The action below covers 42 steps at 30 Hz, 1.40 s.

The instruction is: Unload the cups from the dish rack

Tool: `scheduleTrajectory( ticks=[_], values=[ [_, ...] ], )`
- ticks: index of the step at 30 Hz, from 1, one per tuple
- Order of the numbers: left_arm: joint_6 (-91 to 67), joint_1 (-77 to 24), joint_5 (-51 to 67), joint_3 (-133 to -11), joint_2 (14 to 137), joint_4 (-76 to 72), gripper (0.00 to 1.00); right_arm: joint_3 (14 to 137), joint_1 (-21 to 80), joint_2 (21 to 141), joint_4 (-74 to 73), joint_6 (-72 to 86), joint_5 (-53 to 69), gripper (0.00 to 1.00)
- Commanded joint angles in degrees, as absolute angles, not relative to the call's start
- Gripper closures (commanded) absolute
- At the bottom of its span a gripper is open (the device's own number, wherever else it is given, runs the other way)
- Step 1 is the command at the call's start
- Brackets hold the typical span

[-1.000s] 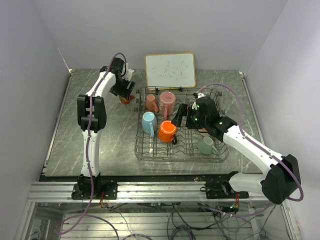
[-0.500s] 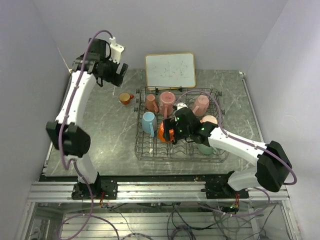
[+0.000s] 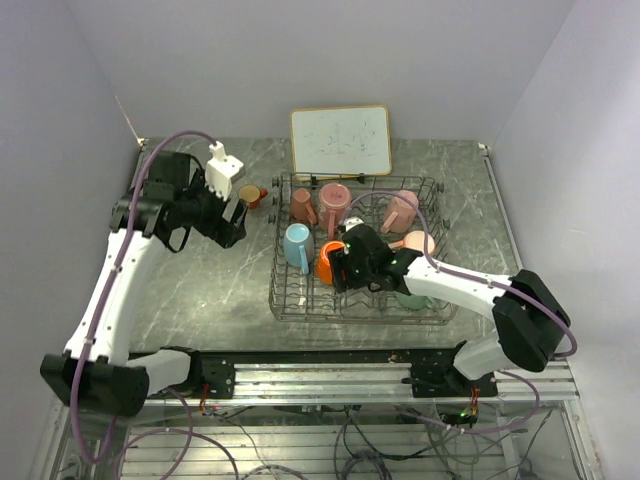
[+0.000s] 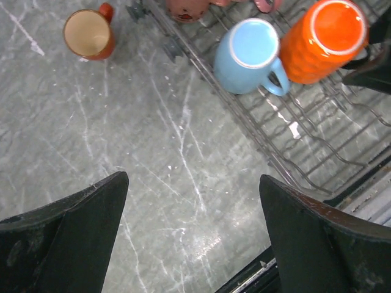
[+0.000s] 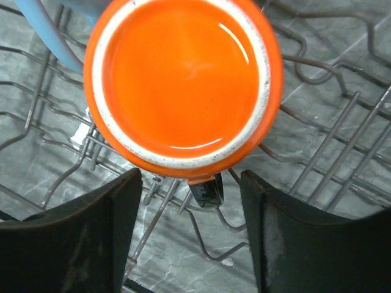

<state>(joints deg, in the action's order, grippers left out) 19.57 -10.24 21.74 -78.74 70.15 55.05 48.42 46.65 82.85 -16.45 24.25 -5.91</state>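
Observation:
The dark wire dish rack (image 3: pixel 290 300) holds several cups: light blue (image 3: pixel 297 245), large orange (image 3: pixel 326 260), two pink (image 3: pixel 303 205) (image 3: pixel 334 203), two peach (image 3: pixel 402 210) (image 3: pixel 420 241), and a mint one (image 3: pixel 412 299) mostly hidden under the right arm. A small orange cup (image 3: pixel 250 193) stands upright on the table left of the rack. My right gripper (image 3: pixel 340 270) is low in the rack, open, its fingers on either side of the large orange cup's (image 5: pixel 183 79) dark handle (image 5: pixel 206 189) with gaps on both sides. My left gripper (image 3: pixel 230 218) hangs open and empty over bare table.
A white framed board (image 3: pixel 340 140) leans against the back wall behind the rack. In the left wrist view the light blue cup (image 4: pixel 247 55) and large orange cup (image 4: pixel 324 39) lie side by side in the rack (image 4: pixel 305 140), and the small orange cup (image 4: pixel 88 33) is at top left.
My left arm left the small orange cup on the table and rose. My right gripper moved left to the large orange cup and its jaws narrowed around the handle.

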Motion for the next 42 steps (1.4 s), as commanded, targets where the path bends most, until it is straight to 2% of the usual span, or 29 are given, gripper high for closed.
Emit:
scheduleTrajectory(
  ticks=[1, 5, 12, 18, 23, 26, 28, 32, 37, 42],
  values=[
    [21.16, -10.11, 28.26, -74.19, 63.29, 50.45, 0.01, 47.37, 47.51, 84.93, -13.98, 24.53, -5.78, 0.41],
    [20.77, -10.1, 29.12, -71.45, 59.95, 47.55, 0.01, 47.05, 47.65, 86.29, -12.57, 24.56, -6.15, 0.5],
    [21.01, -10.06, 29.77, -70.66, 61.98, 49.63, 0.01, 49.36, 48.42, 87.4, -13.81, 23.96, -7.38, 0.82],
    [24.37, -10.11, 31.73, -66.96, 60.26, 49.22, 0.01, 51.43, 48.42, 83.83, -18.01, 24.51, -9.51, 1.0],
    [30.18, -10.11, 33.06, -64.55, 58.8, 51.43, 0.01, 53.74, 48.31, 79.23, -22.25, 25.22, -8.39, 1.0],
    [38.79, -10.11, 36.6, -65.57, 59.74, 58.41, 0.0, 56.26, 48.26, 77.32, -25.6, 26.04, -6.32, 1.0],
    [43.37, -10.11, 38.03, -66.52, 60.5, 61.62, 0.0, 58.45, 48.25, 76.28, -27.12, 26.86, -3.18, 1.0],
    [45.68, -10.09, 38.32, -65.34, 58.54, 58.49, 0.01, 62.59, 48.12, 74.03, -27.83, 28.89, 6.11, 1.0],
    [47.5, -10.26, 38.89, -63.11, 54.4, 51.62, 0.01, 67.15, 47.74, 72.19, -23.27, 34.79, 17.32, 1.0],
    [48.65, -10.28, 41.13, -65.25, 54.97, 49.7, 0.0, 65.68, 47.7, 72.66, -8.12, 45.71, 28.63, 1.0]
  ],
)
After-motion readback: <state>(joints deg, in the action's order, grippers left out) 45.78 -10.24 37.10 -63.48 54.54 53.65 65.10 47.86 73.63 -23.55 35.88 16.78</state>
